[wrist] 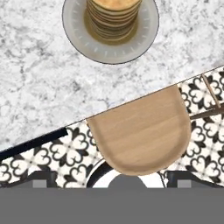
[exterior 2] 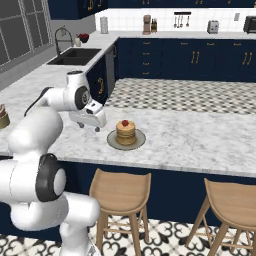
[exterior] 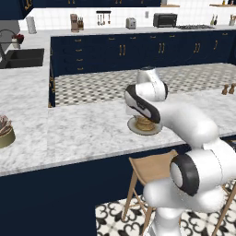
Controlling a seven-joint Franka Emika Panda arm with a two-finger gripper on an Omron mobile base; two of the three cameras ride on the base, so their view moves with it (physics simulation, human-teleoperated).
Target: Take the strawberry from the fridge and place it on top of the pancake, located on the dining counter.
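Note:
The pancake (exterior 2: 126, 133) is a tan stack on a shallow grey plate (exterior 2: 112, 141) on the marble dining counter (exterior 2: 200, 135). The tiny red strawberry (exterior 2: 125, 123) rests on top of the stack. My gripper (exterior 2: 90, 127) hangs open and empty just left of the plate, a little above the counter near its front edge. In the hand view the gripper (wrist: 111, 179) looks down past the counter edge, with the pancake (wrist: 114, 13) and plate (wrist: 78, 35) at the top. In the left base view my hand partly covers the pancake (exterior: 144, 124). The fridge is out of view.
Wooden stools (exterior 2: 120, 187) (exterior 2: 235, 200) stand under the counter's front edge; one stool (wrist: 142, 131) lies right below the hand. Brown pepper mills (exterior: 225, 90) stand at the far right. A potted plant (exterior: 4, 131) sits far left, the black sink (exterior 2: 75, 56) beyond.

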